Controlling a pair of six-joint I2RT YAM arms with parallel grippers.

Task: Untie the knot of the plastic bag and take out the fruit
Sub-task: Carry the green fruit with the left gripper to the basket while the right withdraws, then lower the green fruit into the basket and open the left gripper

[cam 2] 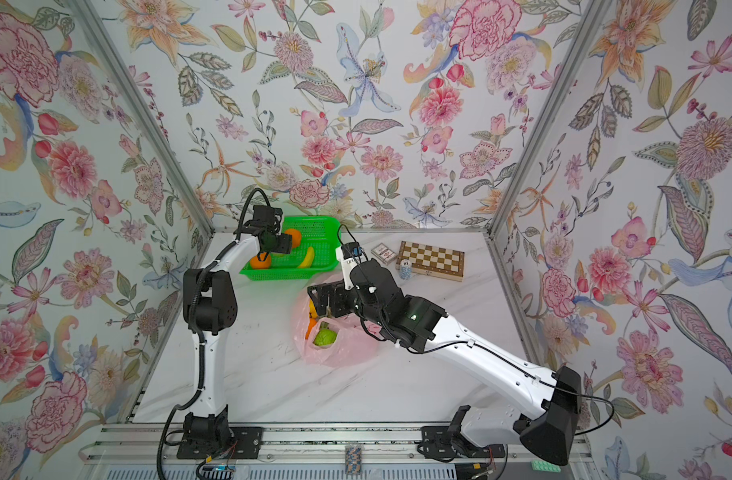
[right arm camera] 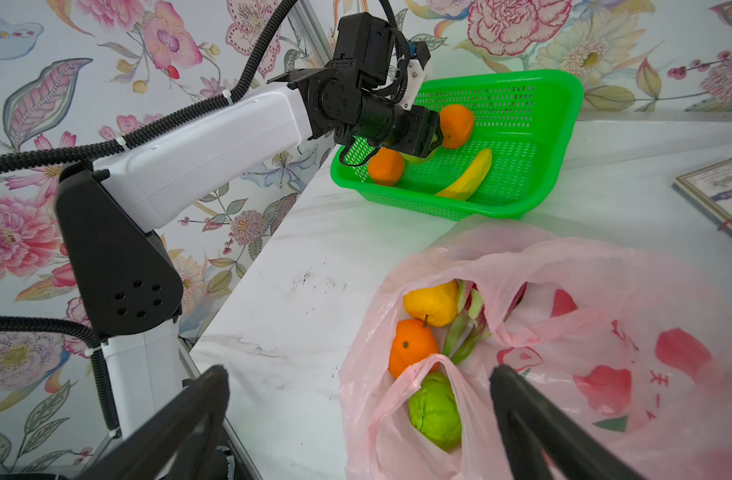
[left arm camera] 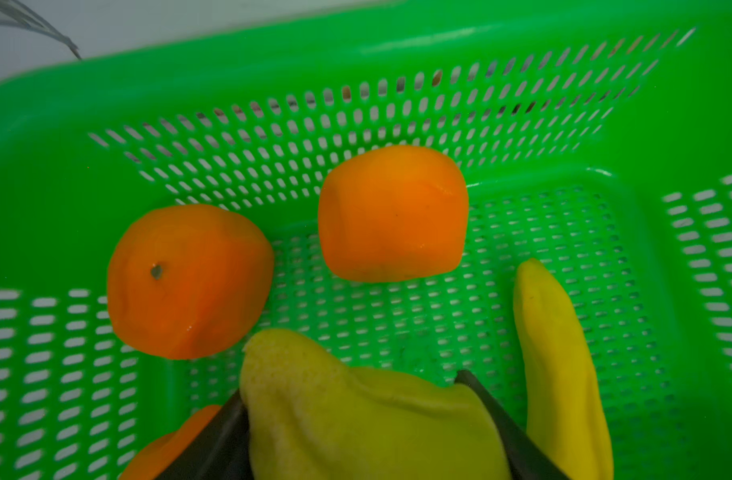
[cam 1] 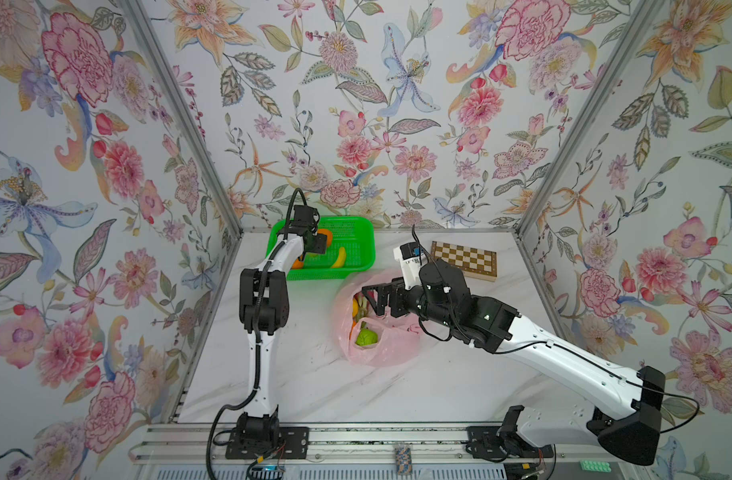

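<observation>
In the centre of both top views, the thin translucent pink plastic bag with red prints lies on the white marbled tabletop, its mouth gaping and its handles loose. Inside it show a green round fruit, an orange and a yellow fruit. The right claw hangs high above that mouth, spread wide and empty. Farther back, upper left of centre, the left claw grips a yellow-green fruit over the green perforated plastic basket, which holds loose oranges and a yellow banana. A brown checkered chessboard lies at the back right.
</observation>
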